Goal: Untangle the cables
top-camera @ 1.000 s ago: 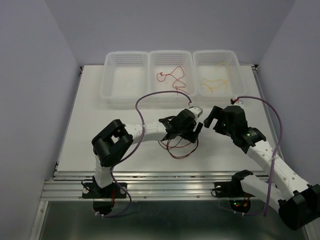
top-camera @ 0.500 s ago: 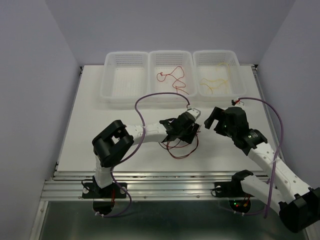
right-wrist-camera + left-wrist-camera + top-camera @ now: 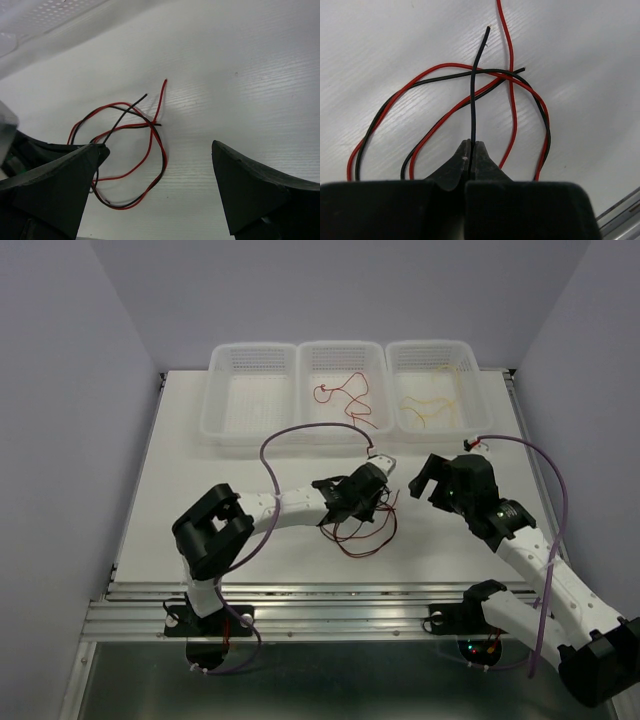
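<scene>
Left gripper (image 3: 470,148) pinches black wire (image 3: 472,100) on table (image 3: 200,500).
Jaws are pressed together on the wire near its free end, evidently to draw it clear of the red wire (image 3: 512,95) it crosses. Both wires lie mid-table, in front of the trays (image 3: 215,390). Right gripper (image 3: 157,150) hangs spread wide just beside them, holding nothing, likely ready to pin the rest.

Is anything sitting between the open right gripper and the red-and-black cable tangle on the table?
Nothing visible. The right wrist view shows only bare table between the right gripper and the cable tangle. The left gripper, shut on a black cable, sits at the tangle's far side, not in the path.
</scene>
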Controlling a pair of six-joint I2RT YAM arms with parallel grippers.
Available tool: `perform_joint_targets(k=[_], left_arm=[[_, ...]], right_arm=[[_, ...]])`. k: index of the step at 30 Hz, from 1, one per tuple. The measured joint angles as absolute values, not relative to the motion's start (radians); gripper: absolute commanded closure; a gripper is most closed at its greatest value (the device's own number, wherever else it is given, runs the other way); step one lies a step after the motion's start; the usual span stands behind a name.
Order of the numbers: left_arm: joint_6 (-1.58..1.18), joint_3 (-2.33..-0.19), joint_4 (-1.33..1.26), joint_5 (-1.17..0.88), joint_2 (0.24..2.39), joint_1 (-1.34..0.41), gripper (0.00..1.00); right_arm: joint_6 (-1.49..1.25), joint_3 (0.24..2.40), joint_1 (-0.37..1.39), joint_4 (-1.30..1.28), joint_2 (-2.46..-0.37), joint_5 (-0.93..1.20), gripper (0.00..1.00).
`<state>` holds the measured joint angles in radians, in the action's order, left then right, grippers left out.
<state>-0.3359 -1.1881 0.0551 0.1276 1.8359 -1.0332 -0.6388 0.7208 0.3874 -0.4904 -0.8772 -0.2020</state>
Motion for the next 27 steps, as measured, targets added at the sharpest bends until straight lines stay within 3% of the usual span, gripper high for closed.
perform_joint_targets(k=[14,27], left_arm=[[-0.402,-1.227,0.093,0.259,1.410,-1.033,1.00],[-0.423,-1.439,0.116,0.403,1.265,-1.033,1.00]], right_arm=[[-0.587,0.684,0.387,-0.414,-0.787,0.049,0.00],[-0.416,0.638,0.469,-0.112,-0.899,0.593,0.00]])
